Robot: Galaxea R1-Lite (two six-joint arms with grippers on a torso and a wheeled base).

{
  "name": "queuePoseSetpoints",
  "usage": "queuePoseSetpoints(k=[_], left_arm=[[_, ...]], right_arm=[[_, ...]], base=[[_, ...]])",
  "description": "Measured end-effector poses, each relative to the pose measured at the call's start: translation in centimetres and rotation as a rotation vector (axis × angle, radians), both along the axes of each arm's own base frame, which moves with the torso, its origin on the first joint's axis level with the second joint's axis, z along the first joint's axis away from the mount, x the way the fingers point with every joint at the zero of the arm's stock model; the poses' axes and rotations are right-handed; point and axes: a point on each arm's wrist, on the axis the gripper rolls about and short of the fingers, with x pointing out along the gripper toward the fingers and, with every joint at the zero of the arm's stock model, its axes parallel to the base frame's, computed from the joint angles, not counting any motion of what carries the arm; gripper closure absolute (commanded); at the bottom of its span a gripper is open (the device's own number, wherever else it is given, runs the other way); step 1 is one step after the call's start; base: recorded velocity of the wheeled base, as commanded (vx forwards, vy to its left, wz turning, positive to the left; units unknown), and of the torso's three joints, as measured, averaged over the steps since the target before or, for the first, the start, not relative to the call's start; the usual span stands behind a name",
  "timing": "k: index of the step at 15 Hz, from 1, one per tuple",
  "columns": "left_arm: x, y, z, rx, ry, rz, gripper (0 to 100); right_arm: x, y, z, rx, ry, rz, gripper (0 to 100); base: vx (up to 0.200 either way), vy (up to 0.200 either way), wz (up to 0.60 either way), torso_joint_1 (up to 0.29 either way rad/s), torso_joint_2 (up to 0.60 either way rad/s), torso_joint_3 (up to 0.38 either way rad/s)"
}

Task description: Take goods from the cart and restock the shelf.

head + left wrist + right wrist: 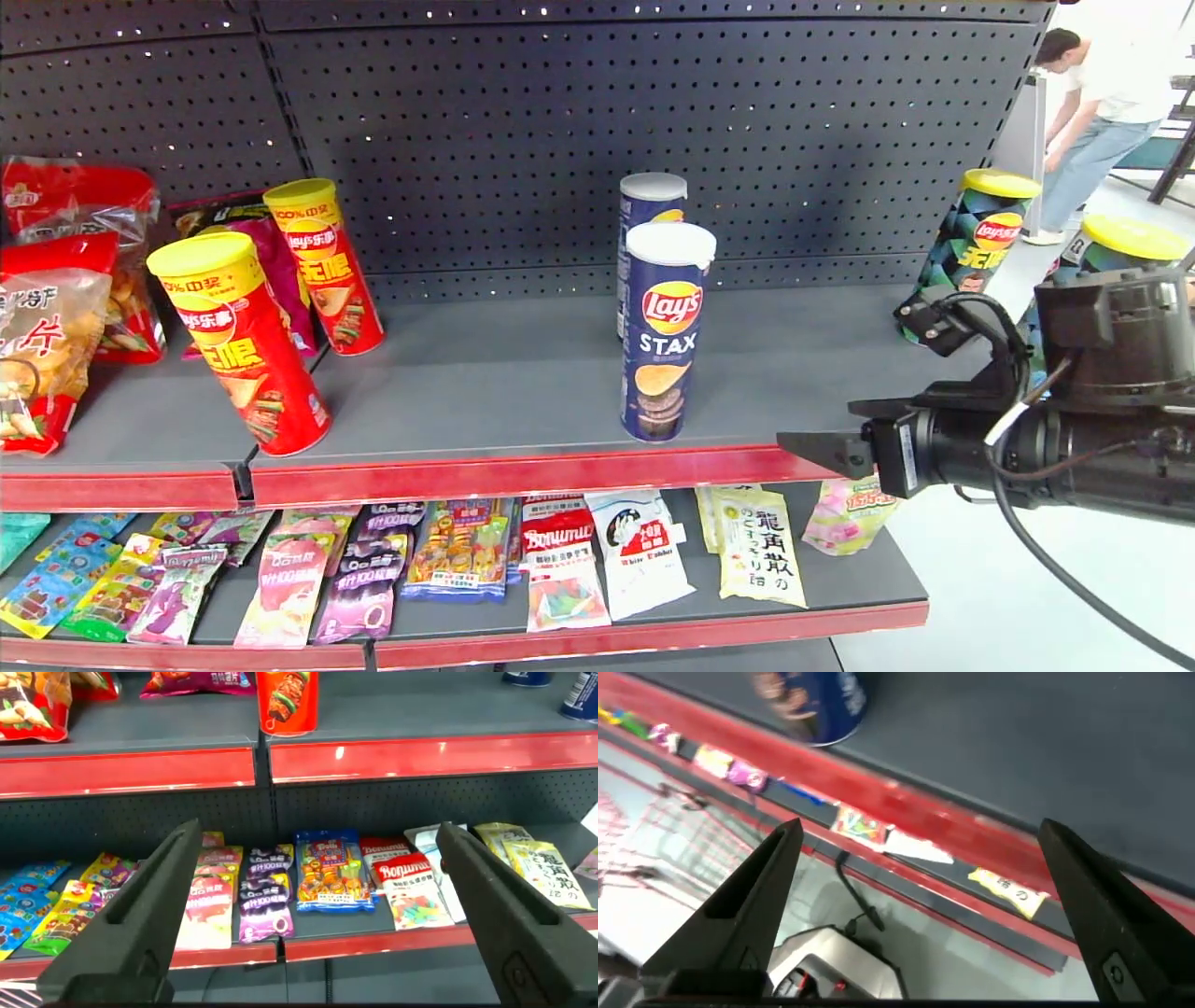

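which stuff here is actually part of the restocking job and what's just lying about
Job: upper shelf, front blue can near its edge, right gripper open to its right, left gripper open, wire cart.
Lying about, likely: red cans, bagged snacks, sachets below.

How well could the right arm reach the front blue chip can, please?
Probably yes: the right gripper, jaws open, hangs near the front edge of the upper shelf, and only bare shelf lies between it and the front blue chip can.
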Motion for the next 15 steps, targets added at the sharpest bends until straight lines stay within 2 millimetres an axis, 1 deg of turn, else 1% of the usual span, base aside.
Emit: queuePoseSetpoints(k=[6,11,15], left_arm=[[0.0,0.0,0.0,0.0,-0.001,0.0,0],[0.0,0.0,0.0,0.0,0.0,0.0,0],[0.0,0.0,0.0,0.0,0.0,0.0,0]], right_arm=[[3.8,1.5,-0.7,-0.062,0.001,-0.084,0],[5.8,2.6,-1.8,-0.079,0.025,-0.08,0],[6.9,3.9,-2.4,-0.089,0.032,-0.062,0]], base=[[0.0,0.0,0.0,0.0,0.0,0.0],[0.0,0.0,0.0,0.0,0.0,0.0],[0.0,0.0,0.0,0.0,0.0,0.0]])
